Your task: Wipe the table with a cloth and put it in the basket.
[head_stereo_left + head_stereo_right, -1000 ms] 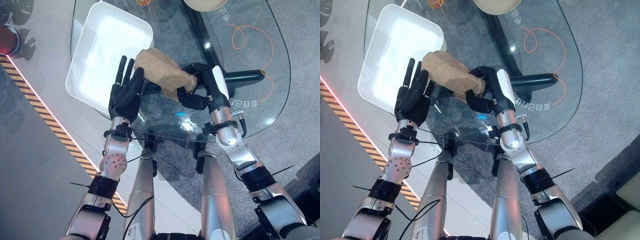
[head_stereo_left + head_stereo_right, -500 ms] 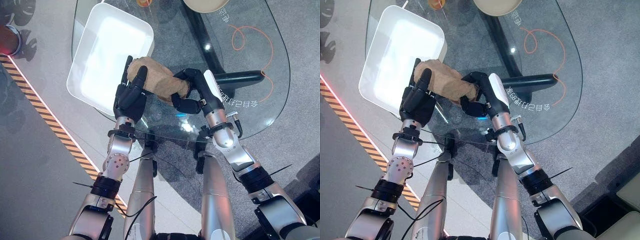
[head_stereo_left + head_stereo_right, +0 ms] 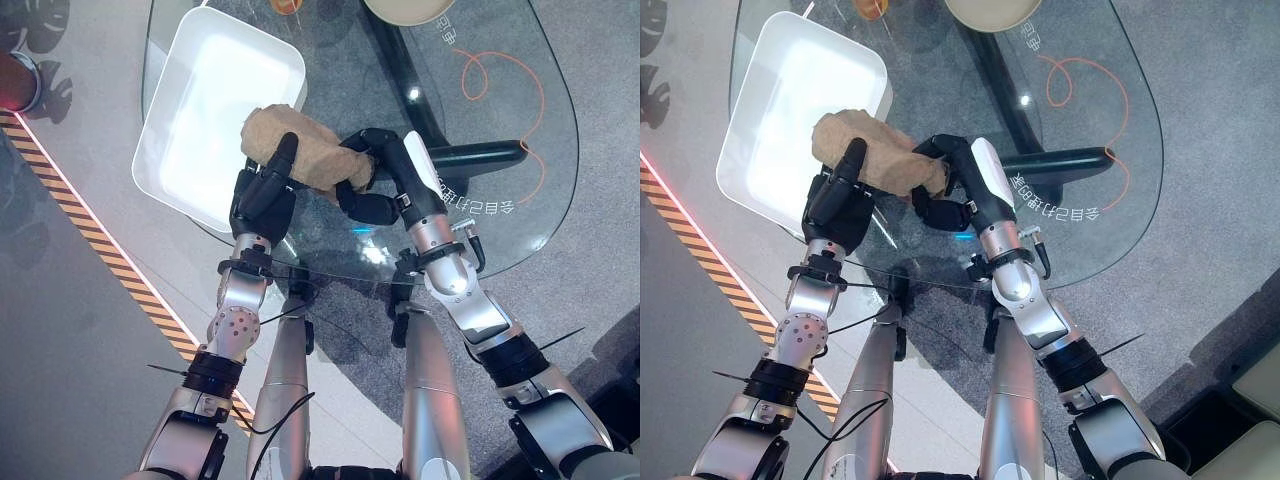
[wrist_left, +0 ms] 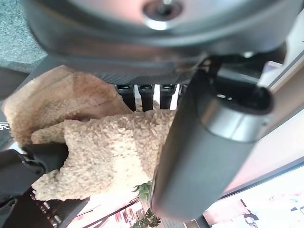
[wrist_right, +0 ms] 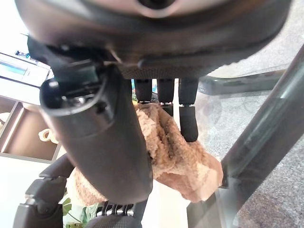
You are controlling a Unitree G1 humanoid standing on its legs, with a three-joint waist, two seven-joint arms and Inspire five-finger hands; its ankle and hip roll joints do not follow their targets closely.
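Beside the basket [image 3: 175, 150], the right hand grips the cloth, the left hand [image 3: 262, 192] still open around it; next, carry it over the basket and release.

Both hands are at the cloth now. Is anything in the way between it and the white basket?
Nothing visible is. The cloth is held by the right hand, the left hand still open around it, over the glass table, already overlapping the near rim of the white basket, whose inside looks bare.
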